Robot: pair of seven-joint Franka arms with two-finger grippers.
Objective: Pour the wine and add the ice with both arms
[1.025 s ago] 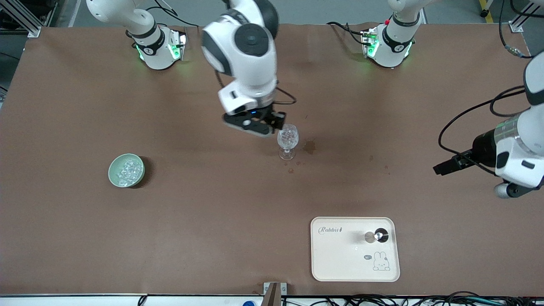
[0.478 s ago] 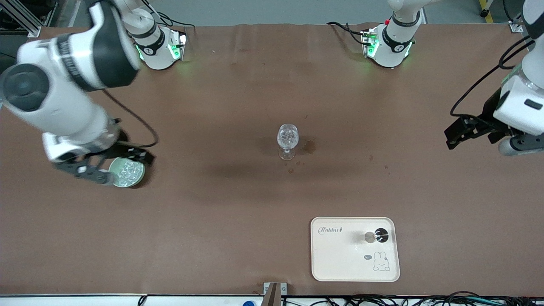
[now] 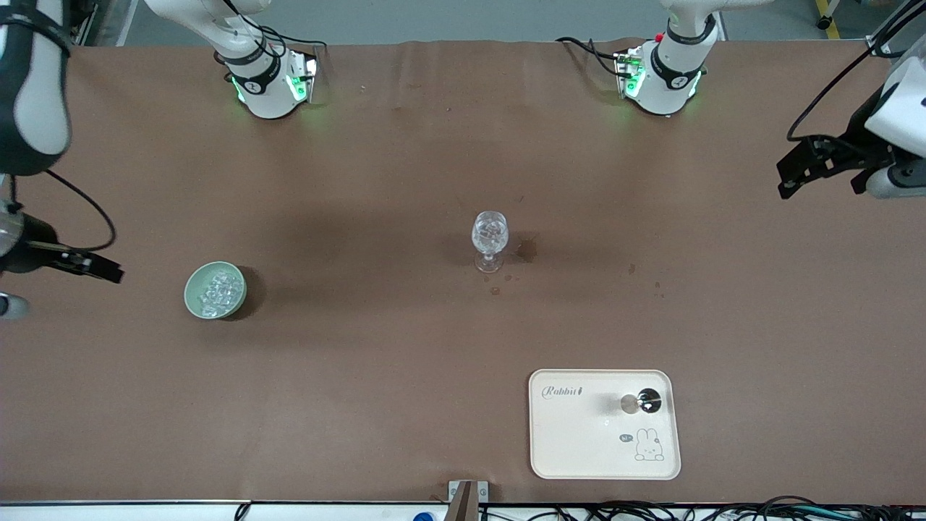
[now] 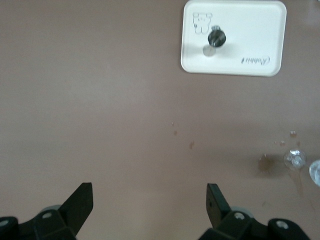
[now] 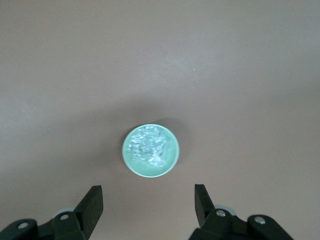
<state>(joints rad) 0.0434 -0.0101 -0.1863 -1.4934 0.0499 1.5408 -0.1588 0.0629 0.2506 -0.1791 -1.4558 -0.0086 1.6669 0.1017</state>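
The clear stemmed wine glass (image 3: pixel 490 242) stands upright mid-table with glassy pieces in its cup; it also shows at the edge of the left wrist view (image 4: pixel 295 159). The ice (image 3: pixel 215 289) lies heaped in the pale green bowl (image 3: pixel 189 293) toward the right arm's end. The right wrist view looks straight down on the bowl (image 5: pixel 126 152) and its ice (image 5: pixel 148 149). My right gripper (image 3: pixel 101 269) is open and empty, up beside the bowl at the table's edge (image 5: pixel 148 200). My left gripper (image 3: pixel 792 177) is open and empty, up over the left arm's end (image 4: pixel 150 200).
A cream tray (image 3: pixel 579 434) with a rabbit print lies near the front edge, with a small black stopper (image 3: pixel 649 400) on it; both show in the left wrist view, tray (image 4: pixel 250 30) and stopper (image 4: pixel 216 36). Dark wet spots (image 3: pixel 527 250) mark the cloth beside the glass.
My right arm swung from beside the wine glass, past the bowl, out to the table's end. My left gripper moved up and toward the bases. Glass, bowl and tray stayed put.
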